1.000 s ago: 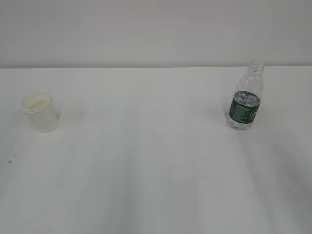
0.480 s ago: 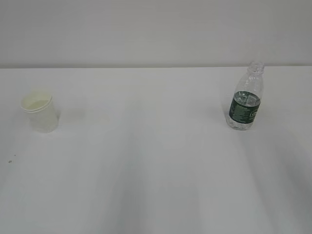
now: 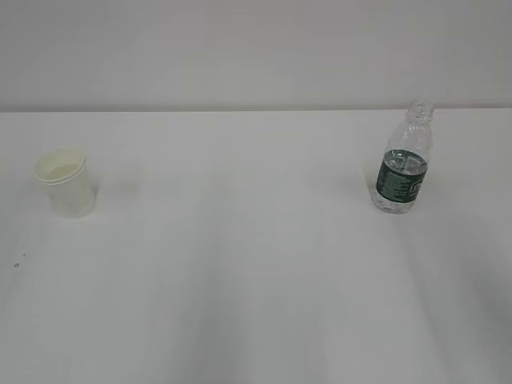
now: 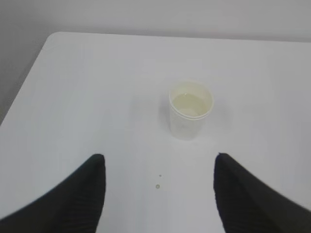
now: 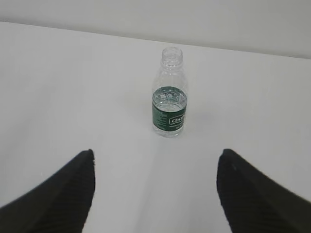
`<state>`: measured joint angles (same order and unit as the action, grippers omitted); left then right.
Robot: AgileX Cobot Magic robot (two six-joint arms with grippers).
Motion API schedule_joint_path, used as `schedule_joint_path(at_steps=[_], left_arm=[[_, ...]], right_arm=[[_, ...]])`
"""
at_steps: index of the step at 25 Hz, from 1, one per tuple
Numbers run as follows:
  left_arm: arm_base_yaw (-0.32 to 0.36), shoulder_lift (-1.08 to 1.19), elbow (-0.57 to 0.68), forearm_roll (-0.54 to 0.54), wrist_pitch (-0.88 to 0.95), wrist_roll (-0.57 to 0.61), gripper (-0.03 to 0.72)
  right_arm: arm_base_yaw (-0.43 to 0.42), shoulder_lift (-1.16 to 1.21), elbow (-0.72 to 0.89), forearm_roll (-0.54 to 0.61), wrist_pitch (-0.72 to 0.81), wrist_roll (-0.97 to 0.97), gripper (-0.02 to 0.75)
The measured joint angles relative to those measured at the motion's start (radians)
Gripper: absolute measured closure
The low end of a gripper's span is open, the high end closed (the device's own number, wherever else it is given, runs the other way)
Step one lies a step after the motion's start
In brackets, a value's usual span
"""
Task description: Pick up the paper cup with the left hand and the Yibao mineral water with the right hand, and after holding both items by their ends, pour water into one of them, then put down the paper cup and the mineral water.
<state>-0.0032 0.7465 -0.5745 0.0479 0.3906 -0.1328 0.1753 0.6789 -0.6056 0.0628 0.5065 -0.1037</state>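
The paper cup (image 3: pixel 66 183) stood near the bench's (image 3: pixel 256 264) left edge, the Yibao mineral water (image 3: pixel 404 160) far right, wide bare surface between. Left hand (image 4: pixel 160 167) and right hand (image 5: pixel 155 162) gaped, empty. Nothing had shifted since before.

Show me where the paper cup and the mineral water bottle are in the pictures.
paper cup (image 3: pixel 70 196), exterior view, on its white outer wall below the rim.
mineral water bottle (image 3: pixel 400 182), exterior view, on its dark green label band.
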Motion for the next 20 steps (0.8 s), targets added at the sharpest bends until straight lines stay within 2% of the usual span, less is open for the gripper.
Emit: schedule_joint_path(at_steps=[13, 20], left_arm=[[0.000, 0.000, -0.002, -0.011, 0.085, 0.000, 0.202], [0.000, 0.000, -0.060, -0.018, 0.181, 0.000, 0.221]], right_arm=[[0.000, 0.000, 0.000, -0.001, 0.119, 0.000, 0.148], [0.000, 0.000, -0.026, -0.001, 0.167, 0.000, 0.148]])
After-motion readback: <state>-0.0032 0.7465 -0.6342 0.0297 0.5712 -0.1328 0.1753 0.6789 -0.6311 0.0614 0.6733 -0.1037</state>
